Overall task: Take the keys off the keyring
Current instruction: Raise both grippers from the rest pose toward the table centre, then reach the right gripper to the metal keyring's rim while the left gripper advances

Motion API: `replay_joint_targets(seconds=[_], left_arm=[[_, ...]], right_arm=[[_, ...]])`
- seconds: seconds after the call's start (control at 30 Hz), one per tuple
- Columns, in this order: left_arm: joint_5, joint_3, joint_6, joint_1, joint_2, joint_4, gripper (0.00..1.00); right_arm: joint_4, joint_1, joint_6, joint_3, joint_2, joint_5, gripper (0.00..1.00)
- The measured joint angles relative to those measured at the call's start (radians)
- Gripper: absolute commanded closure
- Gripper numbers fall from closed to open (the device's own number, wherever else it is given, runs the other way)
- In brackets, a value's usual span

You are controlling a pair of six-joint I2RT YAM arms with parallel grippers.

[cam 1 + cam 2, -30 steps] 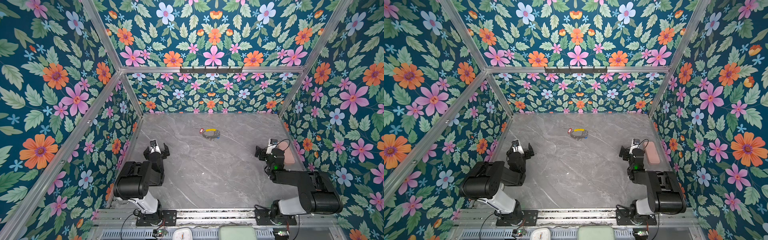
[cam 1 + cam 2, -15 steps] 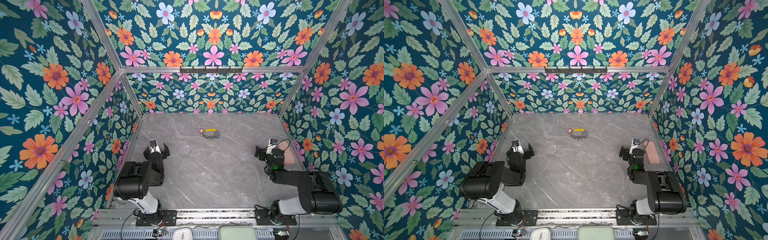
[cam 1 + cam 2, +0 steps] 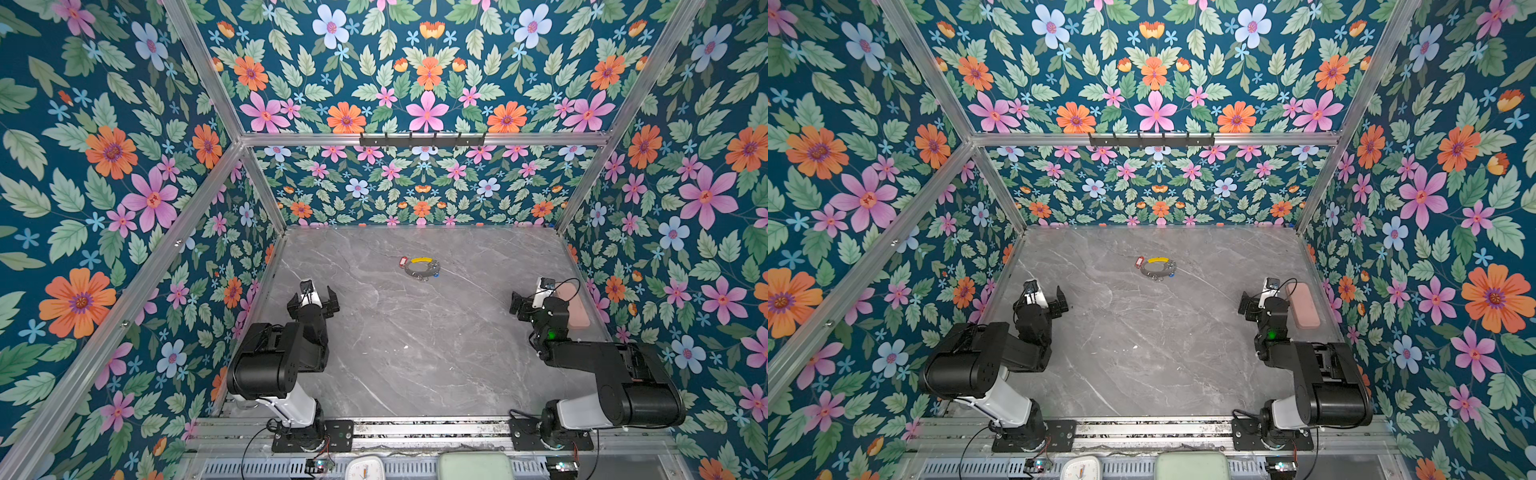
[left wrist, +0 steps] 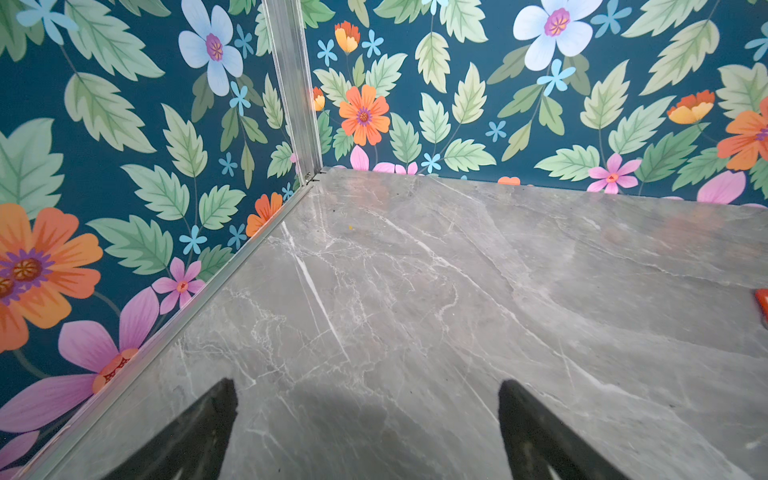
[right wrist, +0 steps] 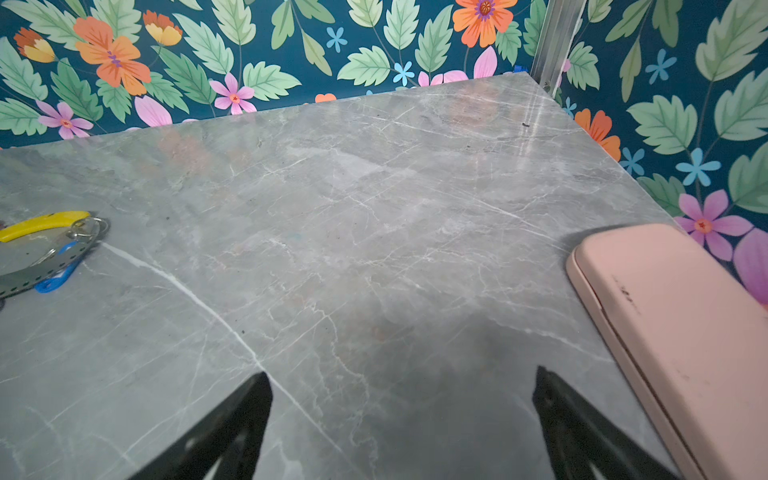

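Left gripper (image 3: 312,302): jaws spread wide, nothing between them, nothing touched; in its wrist view (image 4: 368,388) only bare table (image 3: 415,353) lies between the fingertips.

Right gripper (image 3: 534,301): jaws likewise wide apart and empty (image 5: 402,374).

Container: pink case (image 3: 571,305), lid shut, contents not visible. It lies flat just beside the right gripper, on its outer side, and I see no contact.

Arms: both are folded back over their bases, with the forearms reaching forward. The grippers sit low over the table and point toward the far wall.

Keyring (image 3: 415,274): it lies flat, well ahead of both grippers and roughly midway between them. It is ahead and to the right of the left gripper, and ahead and to the left of the right one.

- The yellow section is on the far side of the hoop.
- The red-tagged key (image 3: 402,262) rests at the hoop's edge, on the left gripper's side.
- The blue-tagged key (image 5: 58,274) lies partly under the grey band, on the right gripper's side.
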Motion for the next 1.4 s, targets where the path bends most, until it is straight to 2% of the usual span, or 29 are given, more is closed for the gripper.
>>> replay_joint_targets(seconds=[0.2, 0.33, 0.6, 0.7, 0.83, 0.93, 1.07, 1.27, 1.4], left_arm=[[0.001, -0.001, 0.000, 0.000, 0.000, 0.000, 0.00], [-0.013, 0.004, -0.004, -0.001, -0.040, -0.029, 0.00], [-0.093, 0.100, -0.016, -0.051, -0.270, -0.272, 0.00], [-0.124, 0.122, -0.115, -0.051, -0.385, -0.358, 0.00], [-0.207, 0.149, -0.399, -0.050, -0.568, -0.567, 0.00], [-0.219, 0.160, -0.534, -0.042, -0.661, -0.661, 0.00], [-0.134, 0.161, -0.627, -0.040, -0.694, -0.739, 0.00], [0.060, 0.142, -0.718, -0.040, -0.682, -0.762, 0.01], [0.219, 0.159, -0.742, -0.040, -0.636, -0.769, 0.13]], right_arm=[[-0.020, 0.000, 0.000, 0.009, -0.010, -0.004, 0.01], [-0.137, 0.012, -0.011, 0.086, -0.090, -0.006, 0.01], [-0.410, 0.133, -0.024, 0.243, -0.217, 0.080, 0.01], [-0.509, 0.167, 0.035, 0.327, -0.214, 0.155, 0.01], [-0.688, 0.165, 0.280, 0.420, -0.218, 0.211, 0.01], [-0.751, 0.150, 0.397, 0.423, -0.220, 0.152, 0.01], [-0.784, 0.146, 0.466, 0.397, -0.217, 0.025, 0.01], [-0.787, 0.196, 0.473, 0.437, -0.185, -0.136, 0.01], [-0.796, 0.296, 0.460, 0.507, -0.096, -0.161, 0.06]])
